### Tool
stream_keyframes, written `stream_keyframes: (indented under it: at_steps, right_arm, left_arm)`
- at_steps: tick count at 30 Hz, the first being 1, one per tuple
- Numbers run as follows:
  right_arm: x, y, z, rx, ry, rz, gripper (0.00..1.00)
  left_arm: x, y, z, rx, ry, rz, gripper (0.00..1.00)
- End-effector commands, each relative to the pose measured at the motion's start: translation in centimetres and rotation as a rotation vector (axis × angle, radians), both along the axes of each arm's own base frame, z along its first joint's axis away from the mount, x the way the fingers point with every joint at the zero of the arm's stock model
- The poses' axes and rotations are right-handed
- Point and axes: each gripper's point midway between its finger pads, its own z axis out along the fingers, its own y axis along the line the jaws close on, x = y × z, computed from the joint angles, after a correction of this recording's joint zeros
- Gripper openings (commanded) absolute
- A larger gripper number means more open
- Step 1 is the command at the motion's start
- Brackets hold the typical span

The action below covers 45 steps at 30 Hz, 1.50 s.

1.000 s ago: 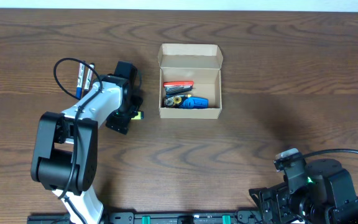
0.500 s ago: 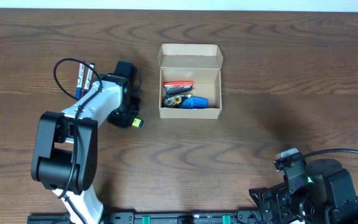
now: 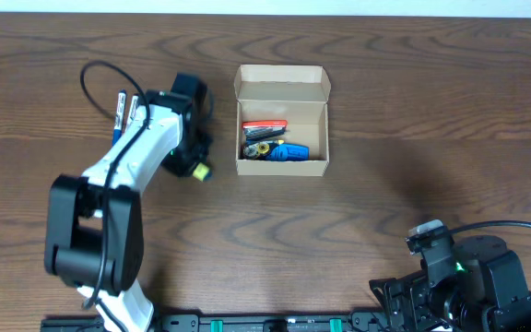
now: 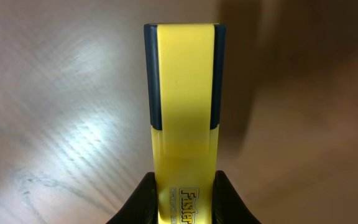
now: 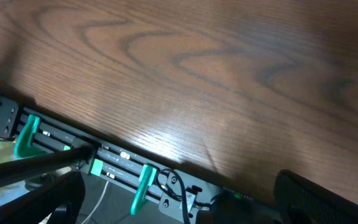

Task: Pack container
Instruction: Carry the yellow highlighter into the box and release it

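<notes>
Right gripper [image 5: 186, 186] parked lower right of overhead, jaws wide apart, empty. Left gripper [image 4: 185, 199] mid-left, clamped on yellow highlighter [image 4: 184, 93], near cardboard box [image 3: 282, 167]. Box upper centre, flap open, red pen [image 3: 265, 125] inside.

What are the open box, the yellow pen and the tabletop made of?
The box looks like matte tan cardboard, with folded flaps. The yellow pen looks like smooth plastic with printed lettering. The tabletop shows dark wood grain, solid or laminate unclear.
</notes>
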Motion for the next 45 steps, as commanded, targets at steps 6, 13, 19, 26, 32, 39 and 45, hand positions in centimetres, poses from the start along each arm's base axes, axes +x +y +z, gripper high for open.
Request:
stream_keyframes:
  at_steps: [6,13,19,26,32,39,45]
  right_arm:
    - [-0.1,0.1,0.0,0.007,0.005,0.000,0.99]
    - [-0.1,0.1,0.0,0.007,0.005,0.000,0.99]
    - [-0.1,0.1,0.0,0.007,0.005,0.000,0.99]
    - [-0.1,0.1,0.0,0.007,0.005,0.000,0.99]
    - [-0.1,0.1,0.0,0.007,0.005,0.001,0.99]
    - [-0.1,0.1,0.0,0.007,0.005,0.000,0.99]
    - [-0.1,0.1,0.0,0.007,0.005,0.000,0.99]
  left_arm:
    - [3.7,-6.8,11.2,0.022,-0.311,-0.478,0.06]
    - [3.6,-13.2,14.8,0.004,-0.431,-0.721,0.06]
    - [3.0,-17.4,12.6,-0.002,-0.417,-0.857,0.06]
    - [2.7,-21.0,8.2,-0.060,-0.353,-0.957,0.06]
    - [3.0,-22.5,6.1,-0.110,-0.336,-0.991,0.06]
    - [3.3,-23.8,4.8,-0.170,-0.330,-0.965,0.06]
    - [3.1,-24.3,3.8,-0.198,-0.307,-0.960,0.06]
